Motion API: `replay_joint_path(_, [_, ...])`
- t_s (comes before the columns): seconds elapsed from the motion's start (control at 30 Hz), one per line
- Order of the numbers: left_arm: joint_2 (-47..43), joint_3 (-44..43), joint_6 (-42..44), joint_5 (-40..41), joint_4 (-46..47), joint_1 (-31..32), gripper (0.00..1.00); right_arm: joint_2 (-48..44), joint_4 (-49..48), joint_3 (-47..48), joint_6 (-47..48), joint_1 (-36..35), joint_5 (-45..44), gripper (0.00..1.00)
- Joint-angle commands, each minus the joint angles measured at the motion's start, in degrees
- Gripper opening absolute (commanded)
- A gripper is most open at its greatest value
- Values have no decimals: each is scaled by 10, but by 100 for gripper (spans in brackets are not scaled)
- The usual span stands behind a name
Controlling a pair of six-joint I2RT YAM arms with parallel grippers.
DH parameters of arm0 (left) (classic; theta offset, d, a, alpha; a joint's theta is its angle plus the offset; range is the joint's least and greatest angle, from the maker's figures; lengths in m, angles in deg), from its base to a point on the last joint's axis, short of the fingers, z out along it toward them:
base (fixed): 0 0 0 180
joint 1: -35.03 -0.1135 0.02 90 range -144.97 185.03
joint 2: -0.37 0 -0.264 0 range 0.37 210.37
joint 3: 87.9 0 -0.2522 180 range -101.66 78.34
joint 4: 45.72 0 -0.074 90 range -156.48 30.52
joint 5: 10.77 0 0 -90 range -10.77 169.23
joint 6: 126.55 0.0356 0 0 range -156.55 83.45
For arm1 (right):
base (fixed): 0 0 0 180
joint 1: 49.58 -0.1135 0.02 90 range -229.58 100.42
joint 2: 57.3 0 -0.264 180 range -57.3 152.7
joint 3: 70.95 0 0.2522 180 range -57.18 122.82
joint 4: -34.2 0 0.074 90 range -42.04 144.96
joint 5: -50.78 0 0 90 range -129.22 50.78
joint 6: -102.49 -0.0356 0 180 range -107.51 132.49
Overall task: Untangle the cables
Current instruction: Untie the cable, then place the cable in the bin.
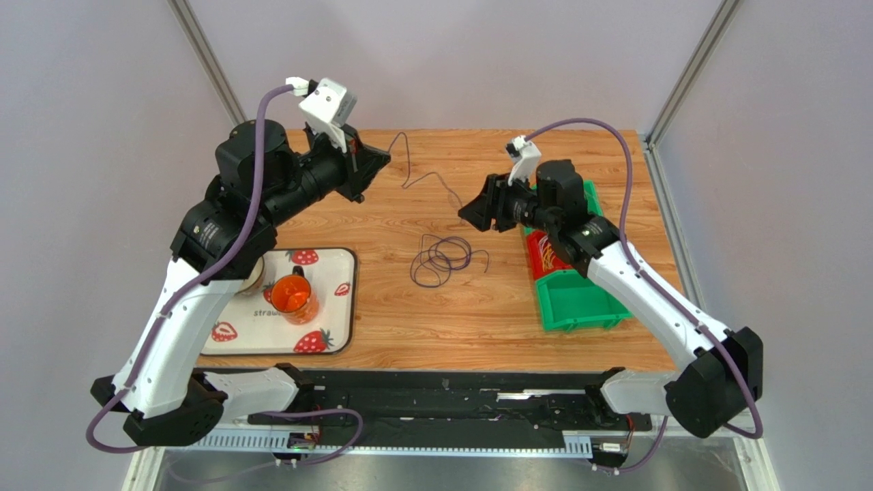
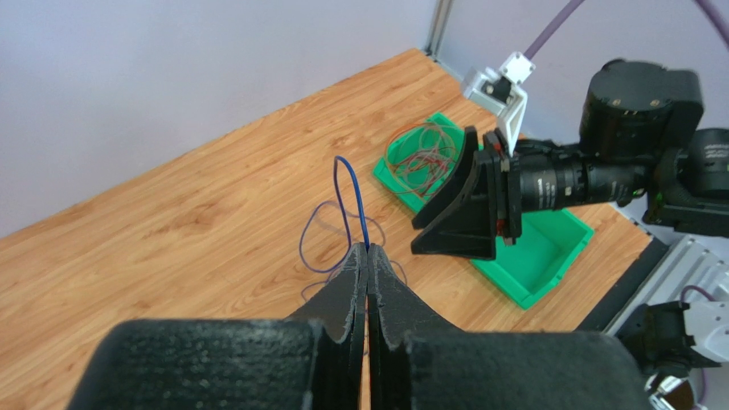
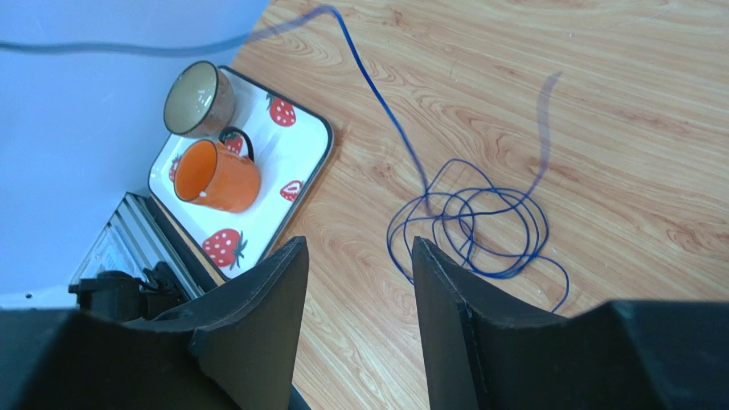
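Surface: light wood-grain table. Plain pale grey walls on all sides, with an aluminium frame post in each far corner.

On the table:
- left: white tray with strawberry print. It carries an orange mug and a beige cup, which sit close side by side.
- right: two green bins with a red bin between them. The far green bin holds a bundle of thin reddish and white wire loops, seen from the left wrist view.
- centre: blue-purple cable coil, several overlapping loops lying flat on the wood between tray and bins.

Left gripper:
- raised over the far-left part of the table.
- jaws fully closed, pads pressed together.
- a single strand of the blue-purple cable is pinched at the tips.
- the strand arcs up in a narrow loop from the fingertips, then runs down across the far side of the table into the coil.

Right gripper:
- hangs above the table right of centre, just left of the bins, pointing toward the coil.
- jaws are apart with a clear gap and nothing between them, touching nothing.
- in its wrist view the coil lies on the wood beyond the tips, slightly to the right finger's side.

Writing:
- tray shows small dark text starting "straw"; the rest is cut off by the mug.
- red bin shows thin pale strokes, too small to tell whether any of it is lettering.
- no other labels are legible.
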Motion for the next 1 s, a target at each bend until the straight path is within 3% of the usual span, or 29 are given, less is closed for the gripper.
replay_joint_path(0.0, [-4,5,-29,-50,51,-7,0,-22,-76,-44,23,0,6,52])
replay_joint_path(0.33, [17,5,-53,-142,76,-10,0,-5,-124,-44,-1,-1,30,56])
replay_joint_path(0.7, [16,10,-51,-155,77,-10,0,54,-239,-35,-59,-18,138,58])
replay_joint_path(0.97, [15,8,-51,-160,79,-10,0,136,-258,26,-48,-19,176,61])
